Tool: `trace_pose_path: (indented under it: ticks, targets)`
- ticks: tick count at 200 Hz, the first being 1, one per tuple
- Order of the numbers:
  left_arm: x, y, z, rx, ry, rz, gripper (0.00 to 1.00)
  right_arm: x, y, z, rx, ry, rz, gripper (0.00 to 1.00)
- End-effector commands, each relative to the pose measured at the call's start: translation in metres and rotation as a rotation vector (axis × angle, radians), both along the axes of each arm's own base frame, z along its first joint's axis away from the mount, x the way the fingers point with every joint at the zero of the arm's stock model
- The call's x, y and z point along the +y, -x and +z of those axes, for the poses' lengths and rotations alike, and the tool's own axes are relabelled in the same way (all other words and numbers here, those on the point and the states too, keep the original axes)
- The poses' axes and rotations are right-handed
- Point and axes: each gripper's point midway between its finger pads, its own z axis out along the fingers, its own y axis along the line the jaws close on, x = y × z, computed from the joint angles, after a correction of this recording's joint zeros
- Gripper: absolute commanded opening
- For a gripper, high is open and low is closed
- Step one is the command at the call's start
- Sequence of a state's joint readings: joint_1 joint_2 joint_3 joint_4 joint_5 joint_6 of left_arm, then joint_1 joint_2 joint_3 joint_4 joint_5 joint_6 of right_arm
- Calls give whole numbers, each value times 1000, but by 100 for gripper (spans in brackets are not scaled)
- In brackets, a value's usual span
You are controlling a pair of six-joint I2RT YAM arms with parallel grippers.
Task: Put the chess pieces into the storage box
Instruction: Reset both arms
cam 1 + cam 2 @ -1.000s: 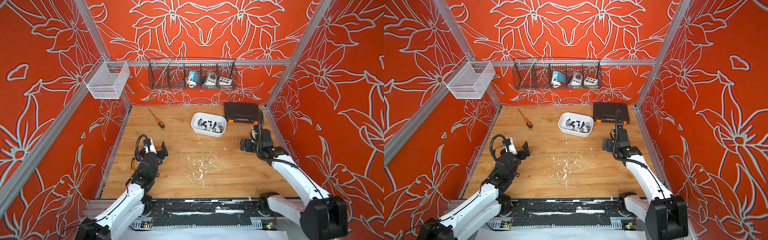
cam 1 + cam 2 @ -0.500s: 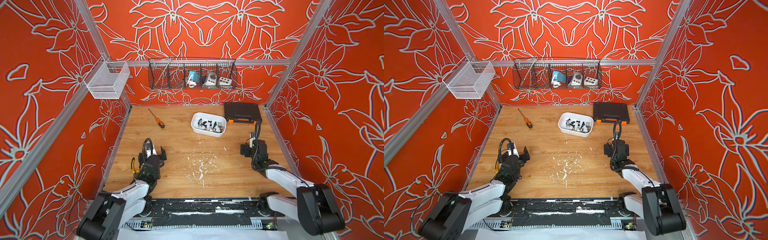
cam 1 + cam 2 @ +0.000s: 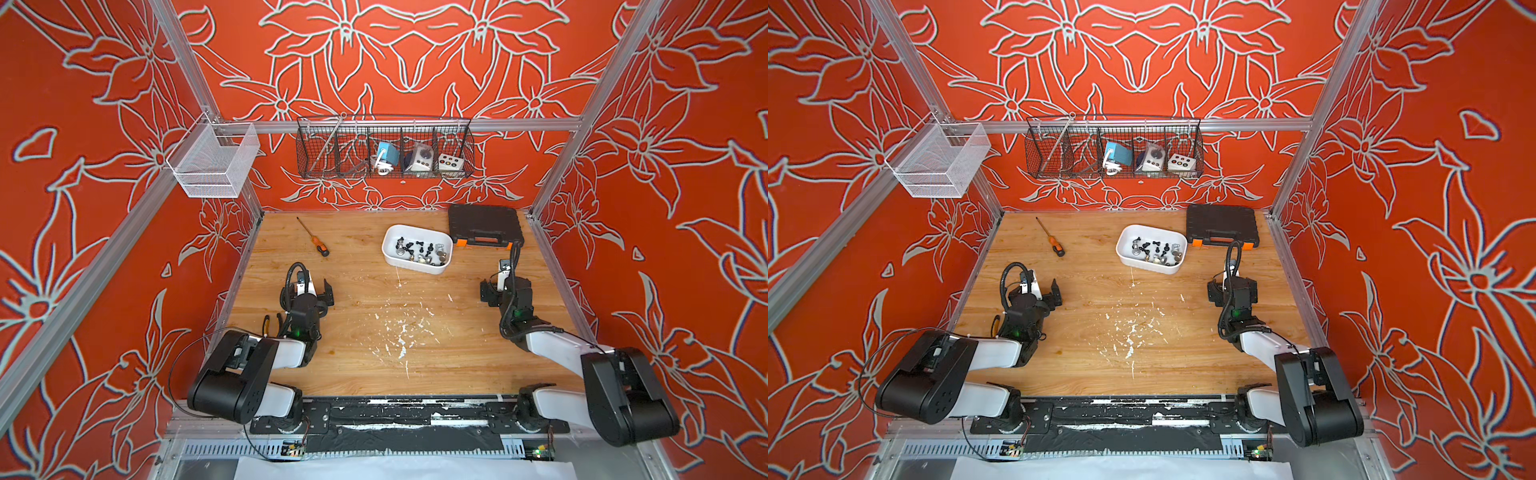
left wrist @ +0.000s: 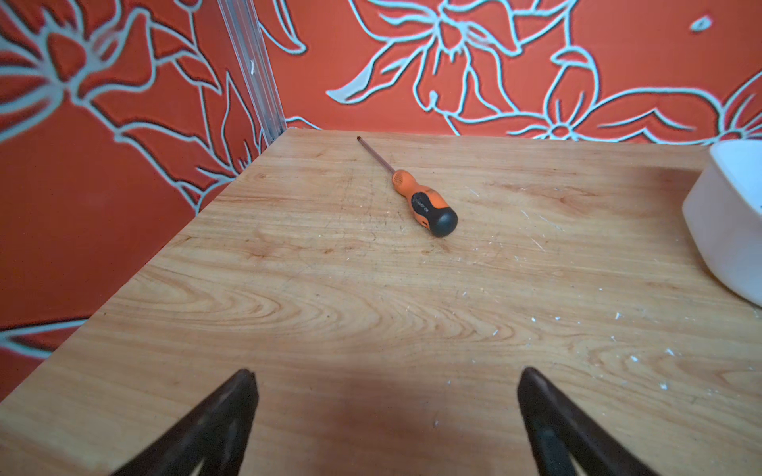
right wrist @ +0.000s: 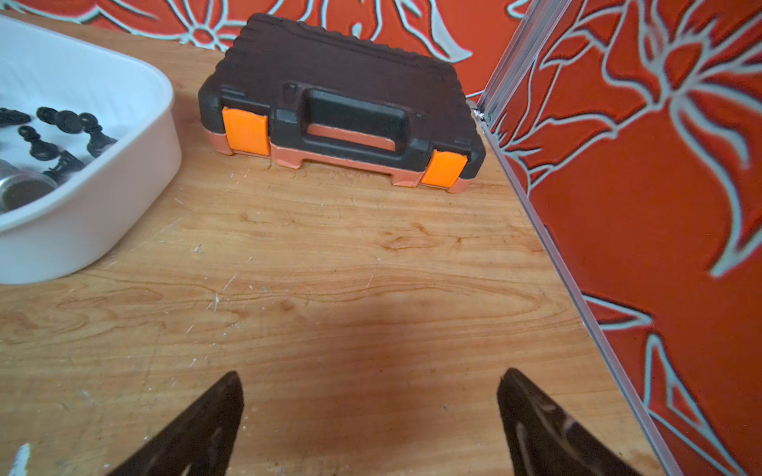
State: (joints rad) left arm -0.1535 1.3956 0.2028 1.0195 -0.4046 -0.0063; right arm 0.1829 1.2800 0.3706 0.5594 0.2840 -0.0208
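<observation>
The white storage box (image 3: 415,269) stands at the back middle of the wooden table, also in a top view (image 3: 1148,267). The chess pieces (image 3: 419,249), mostly black with some silver and gold, lie inside it (image 3: 1154,249). The right wrist view shows the storage box (image 5: 82,214) with black chess pieces (image 5: 62,132) in it. Only a corner of the storage box (image 4: 725,222) shows in the left wrist view. My left gripper (image 3: 318,291) (image 4: 387,373) hangs open and empty, low over the table's left side. Open and empty too, my right gripper (image 3: 494,286) (image 5: 371,373) sits low on the right.
An orange-handled screwdriver (image 3: 316,243) (image 4: 424,202) lies at the back left. A black toolcase (image 3: 484,224) (image 5: 338,94) with orange latches sits in the back right corner. A black wire basket (image 3: 384,149) and a white mesh basket (image 3: 212,160) hang on the walls. White flecks (image 3: 399,332) mark the table's middle.
Both arms have shifted, with the grippers sinking low over the table. Both grippers stay open.
</observation>
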Motion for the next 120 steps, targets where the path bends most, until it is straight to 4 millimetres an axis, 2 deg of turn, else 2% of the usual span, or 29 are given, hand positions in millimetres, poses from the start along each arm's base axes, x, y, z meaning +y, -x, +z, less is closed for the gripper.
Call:
trace_pose_path:
  ticks: [1,57,68,84,95,120]
  targets:
    - [-3,-7,14,-50,11,-28,98,-7,-7,5,-76,52,-14,98]
    - [-4,-7,12,-49,25,-53,98,-17,-8,-8,-68,-39,0,98]
    - [-6,-6,13,-52,26,-72,98,-19,-11,-9,-114,-60,4,98]
    - [-9,-5,12,-54,25,-95,98,-17,-8,-15,-52,-64,20,98]
    - [-11,-5,14,-60,25,-110,98,-11,-13,-12,-90,-74,65,98]
    - [-19,0,14,-76,22,-171,98,-7,-13,-14,-62,-88,95,98]
